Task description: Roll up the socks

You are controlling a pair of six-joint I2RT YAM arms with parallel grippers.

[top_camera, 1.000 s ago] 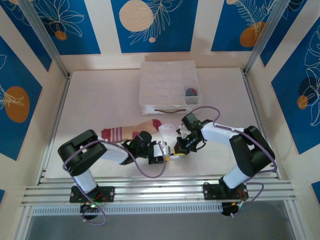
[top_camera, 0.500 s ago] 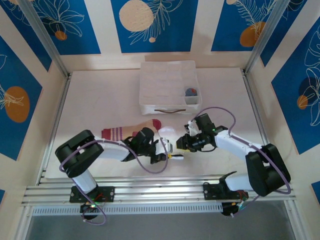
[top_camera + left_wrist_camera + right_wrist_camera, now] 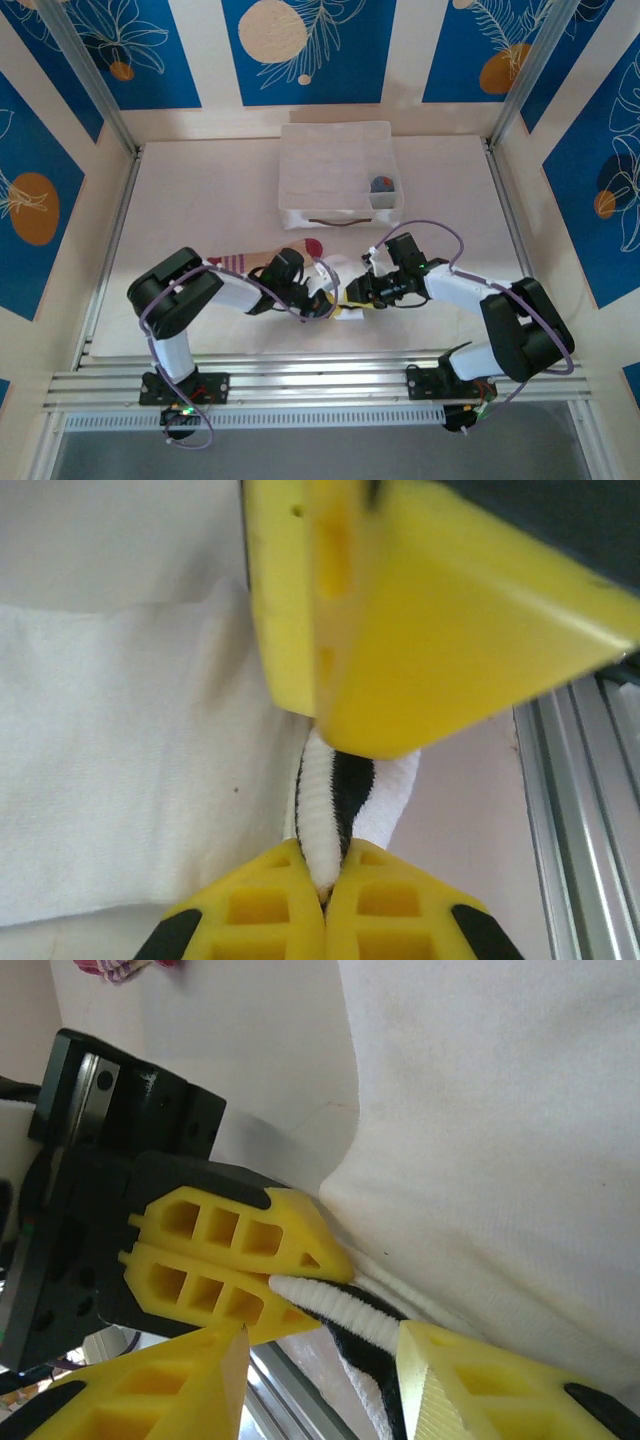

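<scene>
A white table [image 3: 200,190] is enclosed by cream walls set with blue leaf-patterned panels. On the near left of the white compartment box [image 3: 300,170], the tan sock [image 3: 292,244] is half covered by the left arm, so that only its maroon toe, a stretch of its tan body and part of the striped cuff are seen. The white sock [image 3: 335,268], just on the near side of the box, is largely hidden beneath both grippers. Its black-striped cuff [image 3: 335,790] is pinched flat in the clenched left gripper [image 3: 325,865]. The right gripper [image 3: 322,1340] is held released, jaws apart astride that cuff; whether it is touched cannot be told. In the box's near right compartment a grey and orange sock [image 3: 381,184] is lodged; the other compartments are too pale to be made out.
</scene>
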